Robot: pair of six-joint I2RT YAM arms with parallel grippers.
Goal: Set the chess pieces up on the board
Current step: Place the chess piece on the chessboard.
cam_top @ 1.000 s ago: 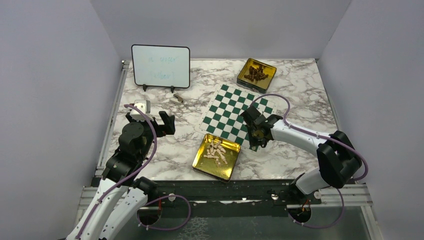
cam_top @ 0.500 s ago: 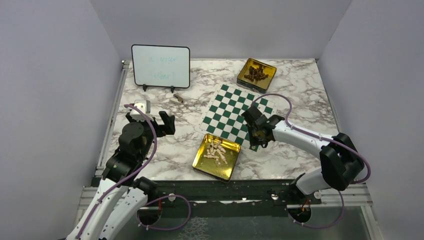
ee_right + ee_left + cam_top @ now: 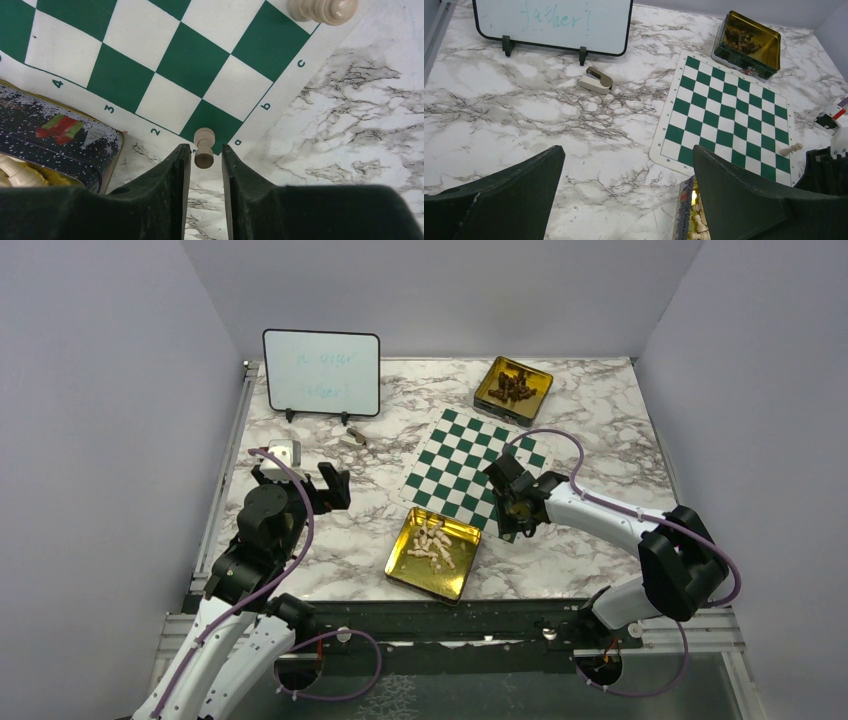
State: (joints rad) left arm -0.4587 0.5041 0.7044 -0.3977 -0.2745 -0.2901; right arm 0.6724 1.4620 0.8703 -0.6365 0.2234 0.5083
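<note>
The green-and-white board (image 3: 470,465) lies right of centre on the marble table; it also shows in the left wrist view (image 3: 729,115) and the right wrist view (image 3: 150,50). A cream pawn (image 3: 204,147) stands on the board's near corner square. My right gripper (image 3: 206,152) straddles it with its jaws slightly apart and a small gap on each side. Another cream piece (image 3: 322,9) lies on its side at the board's right edge. More cream pieces (image 3: 432,542) lie in a gold tin (image 3: 445,585). My left gripper (image 3: 626,155) is wide open and empty above the table's left side.
A second gold tin (image 3: 483,400) with dark pieces stands behind the board. A black-framed whiteboard (image 3: 321,373) stands at the back left, with a small beige object (image 3: 352,439) in front of it. A small white camera housing sits on the left arm.
My right gripper has opened a little at the board's near corner. The left arm has not moved.
</note>
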